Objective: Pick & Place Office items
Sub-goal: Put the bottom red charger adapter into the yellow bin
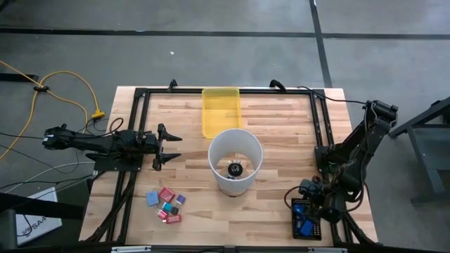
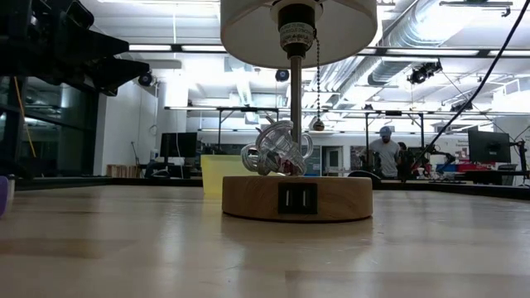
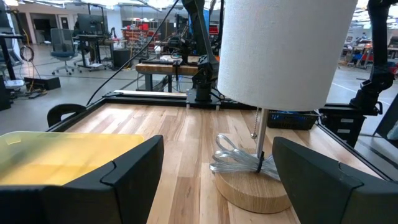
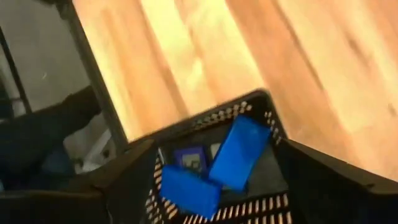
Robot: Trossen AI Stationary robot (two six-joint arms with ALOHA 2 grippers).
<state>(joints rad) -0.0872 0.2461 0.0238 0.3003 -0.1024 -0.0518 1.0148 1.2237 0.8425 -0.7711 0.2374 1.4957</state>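
1. The small office items, pink, red, purple and light blue, lie in a bunch near the front of the bench.
2. Two bigger blue pieces sit in a black basket by the front right corner.
3. The right tool hangs over that basket, wide open and holding nothing.
4. The left tool is partly open and holds nothing, near the white lamp.
5. A yellow tray sits behind the lamp.
6. No writing can be read.
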